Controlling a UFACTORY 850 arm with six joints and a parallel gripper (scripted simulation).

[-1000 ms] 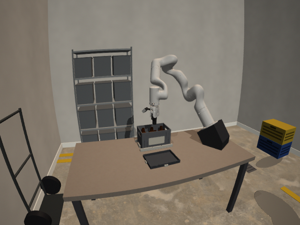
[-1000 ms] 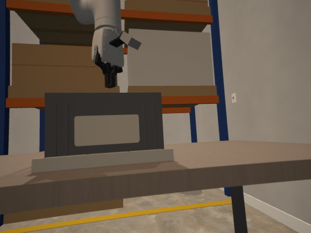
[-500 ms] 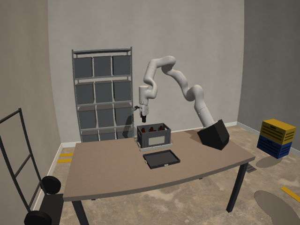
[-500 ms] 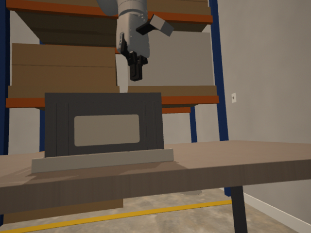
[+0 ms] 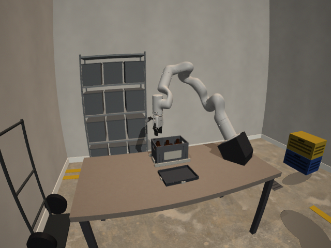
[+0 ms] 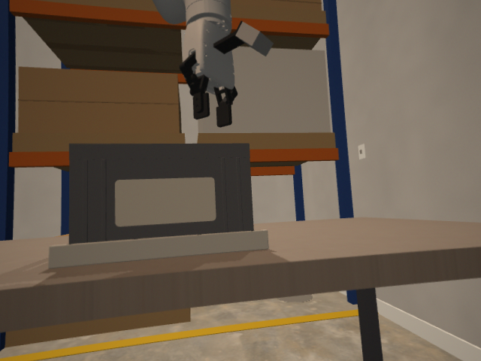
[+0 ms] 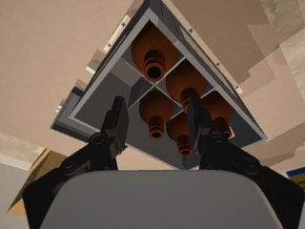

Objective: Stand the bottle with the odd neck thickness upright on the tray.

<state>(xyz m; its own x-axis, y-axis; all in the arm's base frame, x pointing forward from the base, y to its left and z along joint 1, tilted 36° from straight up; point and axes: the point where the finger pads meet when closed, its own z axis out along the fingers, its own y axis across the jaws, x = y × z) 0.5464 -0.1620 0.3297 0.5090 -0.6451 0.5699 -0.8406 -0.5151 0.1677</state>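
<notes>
The table (image 5: 128,184) (image 6: 388,237) is supporting everything. The crate (image 5: 170,153) (image 6: 163,163) (image 7: 86,97) is standing in a pale frame (image 5: 174,162) (image 6: 158,248), holding five brown bottles. The tray (image 5: 177,174) is lying flat nearby. The gripper (image 5: 158,131) (image 6: 212,110) (image 7: 156,107) is hovering above the crate, partly open, gripping nothing.

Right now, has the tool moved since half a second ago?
Yes: the tool's fingers have spread apart, and sit slightly lower toward the crate.
</notes>
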